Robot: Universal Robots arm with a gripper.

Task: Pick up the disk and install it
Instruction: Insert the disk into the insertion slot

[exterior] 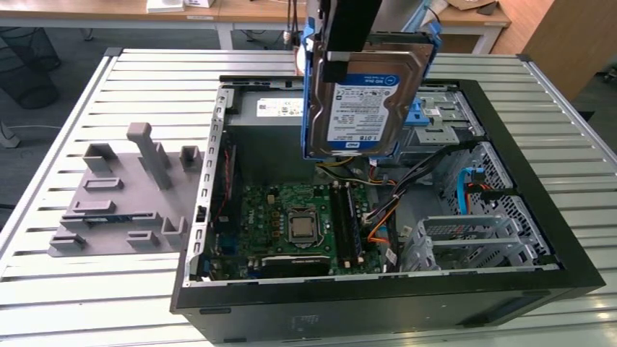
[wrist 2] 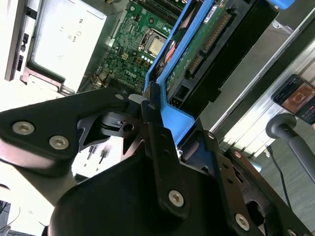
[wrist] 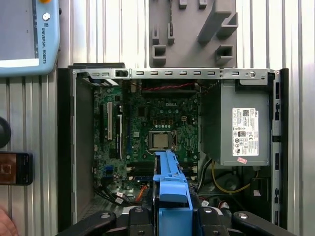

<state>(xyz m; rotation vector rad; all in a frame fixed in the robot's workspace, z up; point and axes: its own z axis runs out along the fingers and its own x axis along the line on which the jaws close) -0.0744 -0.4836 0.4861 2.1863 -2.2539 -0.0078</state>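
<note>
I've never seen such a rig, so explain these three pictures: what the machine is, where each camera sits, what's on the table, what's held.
The machine is a single robot arm; its grasping part, the end effector, is shut on the disk, a silver hard drive in a blue frame, held upright over an open computer case. The exterior view comes from a camera off the arm and sees the whole scene. Both wrist views come from cameras riding on the arm: the first wrist view looks down past the disk into the case, at the green motherboard and a grey power supply box; the second wrist view shows the fingers clamping the blue frame. The case lies on a slatted metal table, beside a grey plate with raised blocks.
</note>
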